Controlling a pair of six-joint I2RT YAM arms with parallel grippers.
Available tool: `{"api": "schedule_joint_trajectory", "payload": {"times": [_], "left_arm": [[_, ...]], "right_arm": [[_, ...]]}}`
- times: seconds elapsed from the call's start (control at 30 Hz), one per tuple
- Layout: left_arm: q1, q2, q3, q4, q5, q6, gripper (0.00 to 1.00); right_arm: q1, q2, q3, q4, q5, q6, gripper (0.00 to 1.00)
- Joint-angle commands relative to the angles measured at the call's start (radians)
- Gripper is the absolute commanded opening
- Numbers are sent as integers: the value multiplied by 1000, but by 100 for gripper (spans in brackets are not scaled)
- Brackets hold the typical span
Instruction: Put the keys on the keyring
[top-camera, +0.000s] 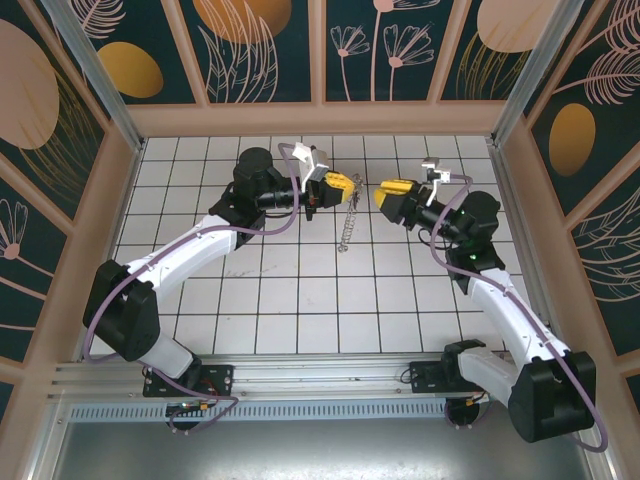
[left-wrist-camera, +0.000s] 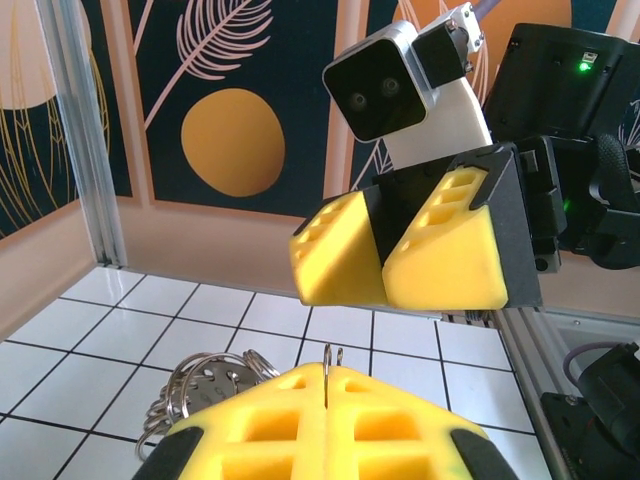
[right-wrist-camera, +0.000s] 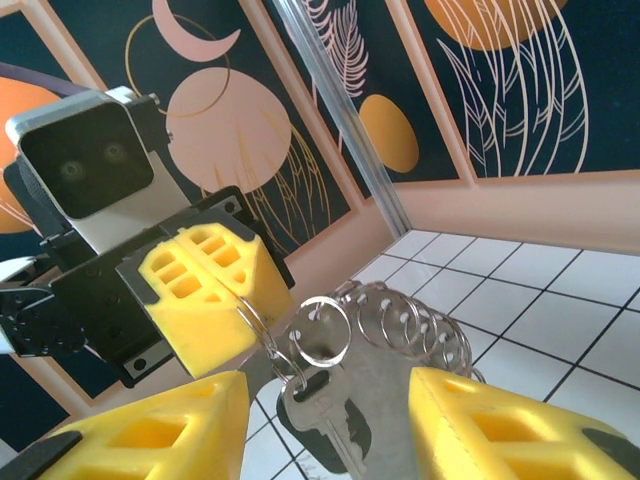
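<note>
We see the left end effector (top-camera: 336, 187) clamping the keyring (top-camera: 347, 225), a chain of thin metal rings hanging lengthwise down; the right end effector (top-camera: 382, 192) stands apart.

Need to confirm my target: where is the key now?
Right wrist view, low centre: the key hangs from the keyring held by the left tool, framed by the open right tool.

Right wrist view, lower centre: key (right-wrist-camera: 320, 418), blade cut off by the bottom edge. Left wrist view, lower left: keyring (left-wrist-camera: 195, 390), near part hidden behind the left gripper (left-wrist-camera: 328, 378). Top view, centre: keyring too small to resolve.
</note>
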Motion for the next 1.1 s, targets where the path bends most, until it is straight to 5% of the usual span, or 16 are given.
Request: {"api": "schedule_joint_trajectory", "payload": {"times": [0.0,0.3,1.07], "left_arm": [[-5,-7,0,84,41,-25,0],[-2,40,22,121,112,-106,0],[49,124,3,446,240,-443,0]], "right_arm": [[-6,3,-7,126,1,56,50],[-5,34,-22,290,-44,153,56],[42,168,-5,485,-39,325,52]]}}
